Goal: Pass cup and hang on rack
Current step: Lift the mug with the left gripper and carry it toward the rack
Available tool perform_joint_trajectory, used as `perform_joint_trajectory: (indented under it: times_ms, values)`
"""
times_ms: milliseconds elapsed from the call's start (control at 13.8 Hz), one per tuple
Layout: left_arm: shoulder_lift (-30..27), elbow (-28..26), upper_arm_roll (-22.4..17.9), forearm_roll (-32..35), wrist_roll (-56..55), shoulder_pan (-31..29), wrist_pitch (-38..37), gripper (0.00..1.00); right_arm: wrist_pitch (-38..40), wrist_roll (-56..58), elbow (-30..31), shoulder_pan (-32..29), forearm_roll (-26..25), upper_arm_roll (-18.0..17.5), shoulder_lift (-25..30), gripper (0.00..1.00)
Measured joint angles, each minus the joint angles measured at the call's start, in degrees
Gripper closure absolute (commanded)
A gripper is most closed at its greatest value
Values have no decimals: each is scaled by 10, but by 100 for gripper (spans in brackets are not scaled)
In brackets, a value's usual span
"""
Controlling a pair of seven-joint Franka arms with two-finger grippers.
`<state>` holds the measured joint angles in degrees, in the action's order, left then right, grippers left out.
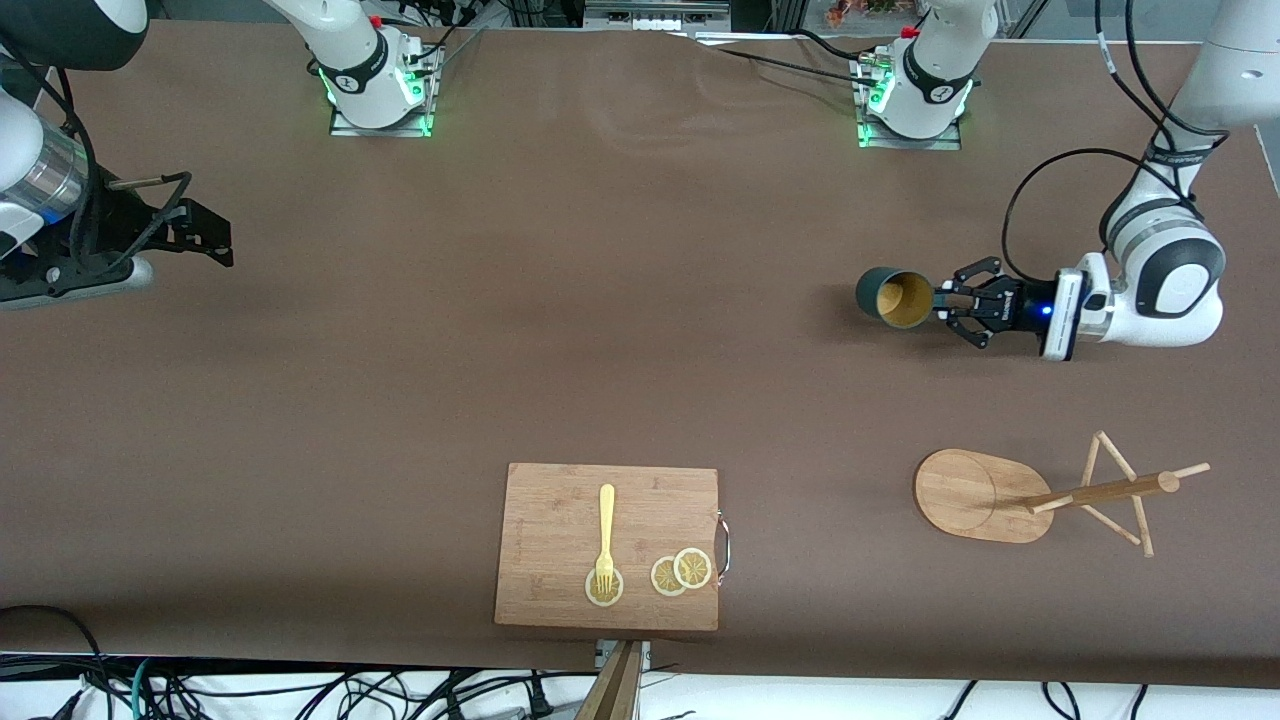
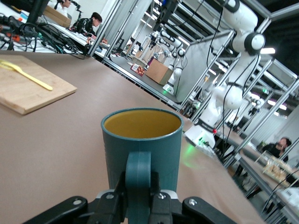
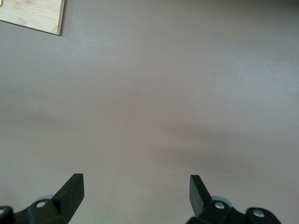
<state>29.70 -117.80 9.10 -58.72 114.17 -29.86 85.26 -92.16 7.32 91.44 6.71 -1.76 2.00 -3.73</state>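
Note:
The dark teal cup (image 1: 893, 297) with a mustard-yellow inside is at the left arm's end of the table. My left gripper (image 1: 940, 298) is shut on its handle. In the left wrist view the cup (image 2: 142, 140) is mouth up, and my left gripper (image 2: 138, 198) clamps the handle from both sides. I cannot tell whether the cup touches the table. The bamboo rack (image 1: 1100, 492) stands on its oval base (image 1: 965, 493), nearer to the front camera than the cup. My right gripper (image 1: 205, 238) is open and empty over bare table at the right arm's end, and it also shows in the right wrist view (image 3: 136, 186).
A rectangular wooden cutting board (image 1: 608, 545) lies near the table's front edge, with a yellow fork (image 1: 606, 535) and lemon slices (image 1: 682, 572) on it. The board (image 2: 28, 88) also shows in the left wrist view, and its corner (image 3: 32, 16) in the right wrist view.

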Motion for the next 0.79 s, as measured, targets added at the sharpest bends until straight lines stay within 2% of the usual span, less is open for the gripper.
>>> perform_joint_trajectory:
  times_ms: [433,794]
  values:
    - [4,9,0,8,-129,-87,-59,100,0,0,0,0,0,0,0,0]
    - [7,81,1,5,-332,-111,-90,100,0,0,0,0,0,0,0,0]
